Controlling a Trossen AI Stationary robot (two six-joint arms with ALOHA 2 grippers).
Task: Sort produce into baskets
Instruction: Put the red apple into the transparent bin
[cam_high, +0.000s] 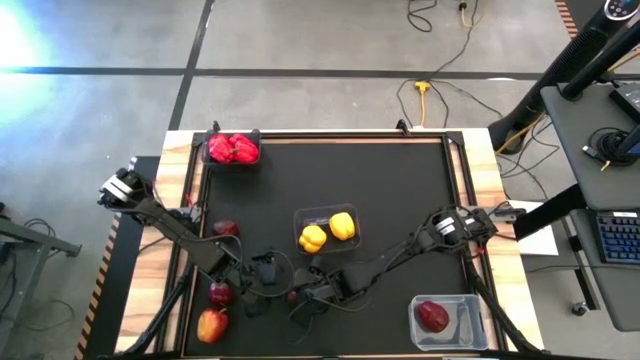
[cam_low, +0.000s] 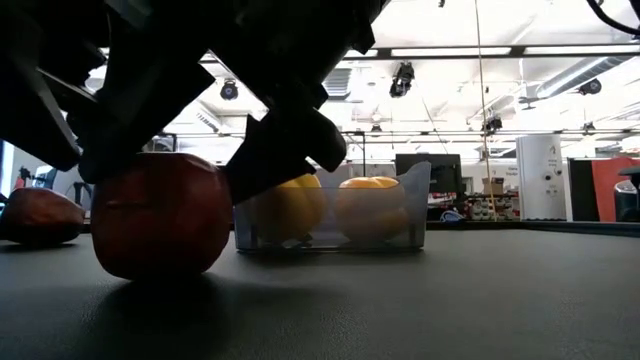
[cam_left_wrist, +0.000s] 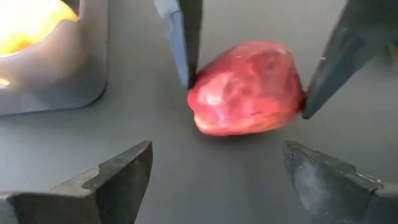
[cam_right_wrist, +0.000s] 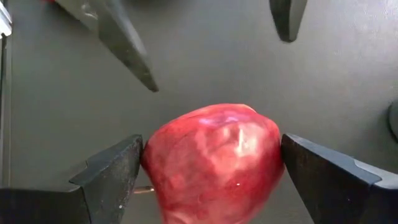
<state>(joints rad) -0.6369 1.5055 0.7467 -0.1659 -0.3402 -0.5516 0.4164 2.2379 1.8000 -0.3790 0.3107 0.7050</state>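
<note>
A dark red apple (cam_right_wrist: 214, 165) rests on the black table top near its front edge, also seen in the high view as the apple (cam_high: 293, 296). My right gripper (cam_right_wrist: 211, 155) is open, one finger on each side of this apple, slanting down from the table's right. My left gripper (cam_left_wrist: 217, 168) stands open just left of it, nothing between its fingers, and shows in the high view as the left gripper (cam_high: 262, 272). Two yellow peppers (cam_high: 327, 232) lie in a clear basket (cam_high: 300, 215). Red peppers (cam_high: 232, 148) fill a dark basket (cam_high: 257, 160). My right gripper's fingers (cam_right_wrist: 118, 171) stand close against the apple's two opposite sides (cam_left_wrist: 199, 93), slanting down from the table's right. I cannot tell whether they touch it. The apple sits with its underside on the table (cam_low: 160, 270).
Three more apples (cam_high: 226, 228), (cam_high: 220, 293), (cam_high: 212, 325) lie loose at the front left. A clear basket (cam_high: 470, 335) at the front right holds one apple (cam_high: 432, 316). The two arms' grippers are close together. The far right of the table top (cam_high: 400, 190) is bare.
</note>
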